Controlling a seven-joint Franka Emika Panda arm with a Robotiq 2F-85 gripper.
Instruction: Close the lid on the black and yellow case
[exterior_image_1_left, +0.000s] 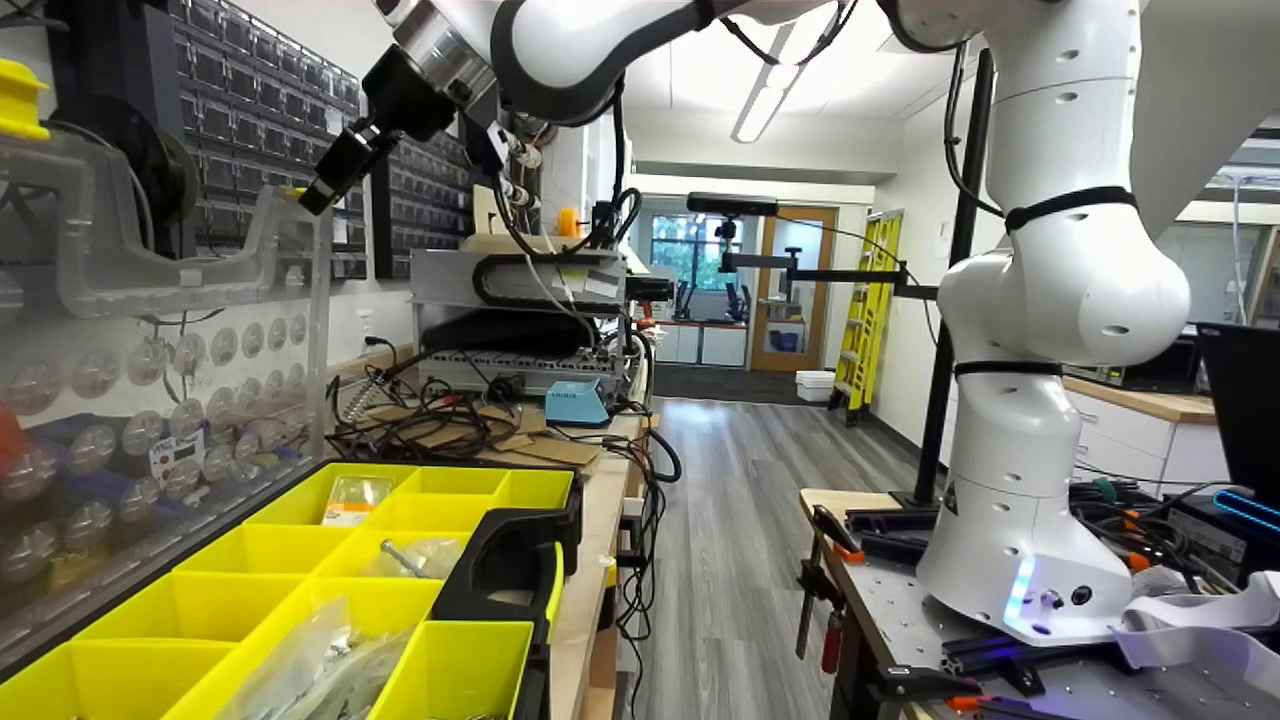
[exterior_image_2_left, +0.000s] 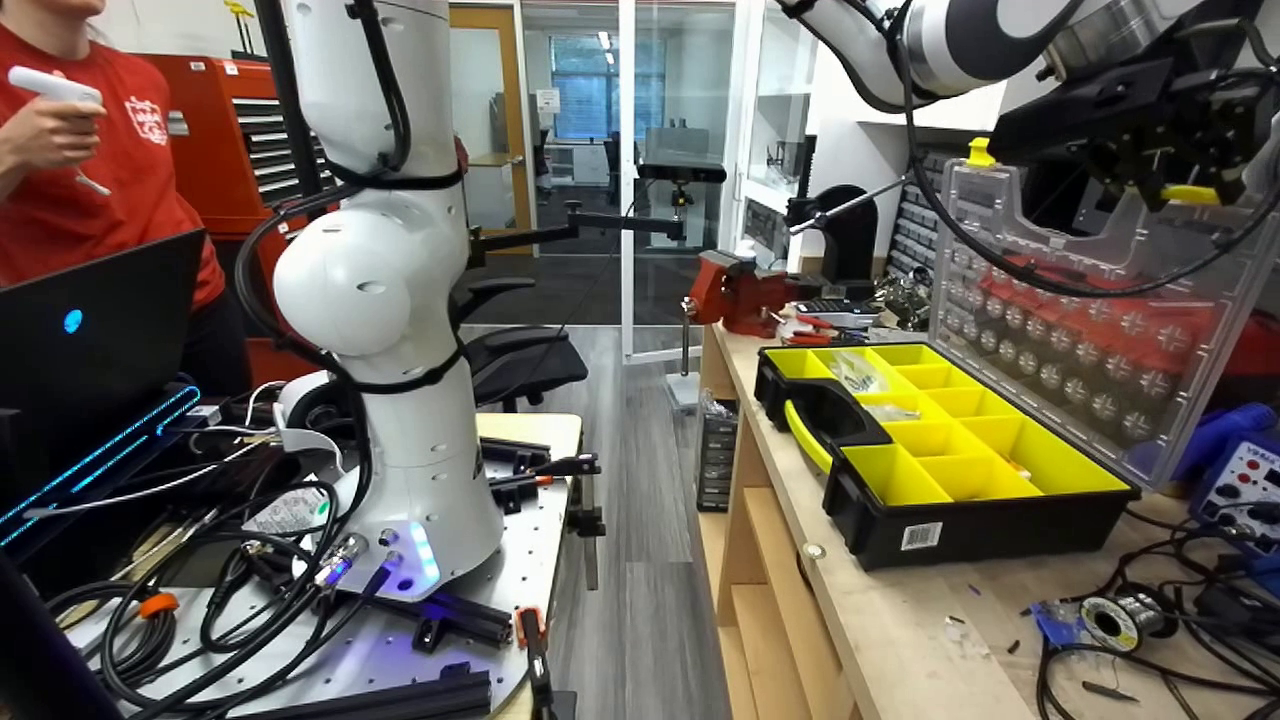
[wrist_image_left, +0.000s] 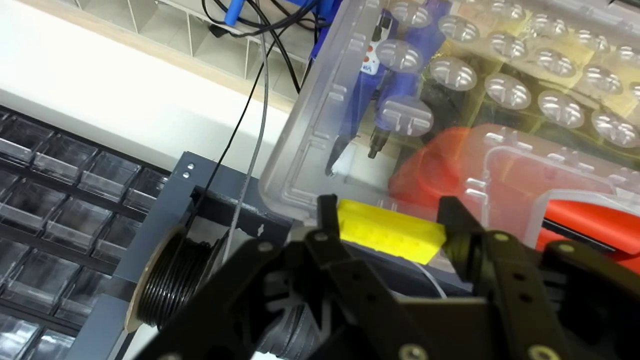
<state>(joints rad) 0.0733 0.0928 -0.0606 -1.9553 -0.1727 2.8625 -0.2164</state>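
Note:
The black and yellow case (exterior_image_2_left: 1000, 532) rests on the wooden bench with its yellow bins uncovered; a few hold small bags. Its clear lid (exterior_image_1_left: 190, 295) stands raised, roughly upright, along one long side of the case, and shows in both exterior views. In the wrist view my gripper (wrist_image_left: 389, 221) is closed around a yellow latch (wrist_image_left: 391, 232) on the lid's top edge, a finger touching each end. An exterior view places the gripper (exterior_image_2_left: 1190, 190) at one upper corner of the lid. Another yellow latch (exterior_image_2_left: 981, 153) sits at the opposite upper corner.
Dark drawer cabinets (exterior_image_1_left: 260, 120) hang on the wall behind the lid, near a cable spool (wrist_image_left: 172, 280). Tangled cables (exterior_image_1_left: 430, 430) and a small blue box (exterior_image_1_left: 577, 403) lie beyond the case. A red vise (exterior_image_2_left: 735, 295) sits on the bench; a person in red (exterior_image_2_left: 110, 180) stands behind the arm's table.

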